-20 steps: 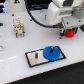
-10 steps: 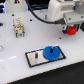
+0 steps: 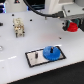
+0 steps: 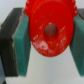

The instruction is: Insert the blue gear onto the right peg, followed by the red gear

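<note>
The blue gear (image 3: 52,52) lies flat on the grey plate (image 3: 33,59) with the black border, on the plate's side toward the exterior view's right; the right peg sticks up through its centre. The plate's other pin (image 3: 38,53) stands bare beside it. My gripper (image 3: 73,26) is at the exterior view's upper right, above the table, shut on the red gear (image 3: 73,26). In the wrist view the red gear (image 4: 50,31) sits clamped between my two teal finger pads (image 4: 22,45), its central hole visible.
A small beige figure (image 3: 18,27) stands at the exterior view's upper left. The white table (image 3: 15,47) ends in a dark front edge. My arm's white body (image 3: 67,7) is above the gripper.
The gripper with the red gear has moved toward the exterior view's upper right. The blue gear stays on the plate.
</note>
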Motion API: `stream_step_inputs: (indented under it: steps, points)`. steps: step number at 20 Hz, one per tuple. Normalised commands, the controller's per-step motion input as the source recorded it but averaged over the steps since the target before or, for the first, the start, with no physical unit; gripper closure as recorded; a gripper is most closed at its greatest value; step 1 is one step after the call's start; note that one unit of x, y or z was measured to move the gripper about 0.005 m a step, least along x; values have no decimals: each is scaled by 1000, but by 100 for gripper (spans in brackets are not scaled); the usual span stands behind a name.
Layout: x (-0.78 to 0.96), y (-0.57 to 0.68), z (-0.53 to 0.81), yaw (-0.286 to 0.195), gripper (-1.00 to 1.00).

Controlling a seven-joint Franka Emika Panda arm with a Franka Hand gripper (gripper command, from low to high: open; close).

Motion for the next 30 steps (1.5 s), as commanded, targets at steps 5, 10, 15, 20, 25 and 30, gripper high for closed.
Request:
stream_step_inputs:
  steps: [5,10,15,20,25,30]
  points:
    - [470,-366,394,0,100]
    - [559,-362,298,0,100]
    - [627,-340,192,0,100]
    - [669,-284,236,0,100]
    - [710,-218,193,0,100]
    - [662,-294,80,0,100]
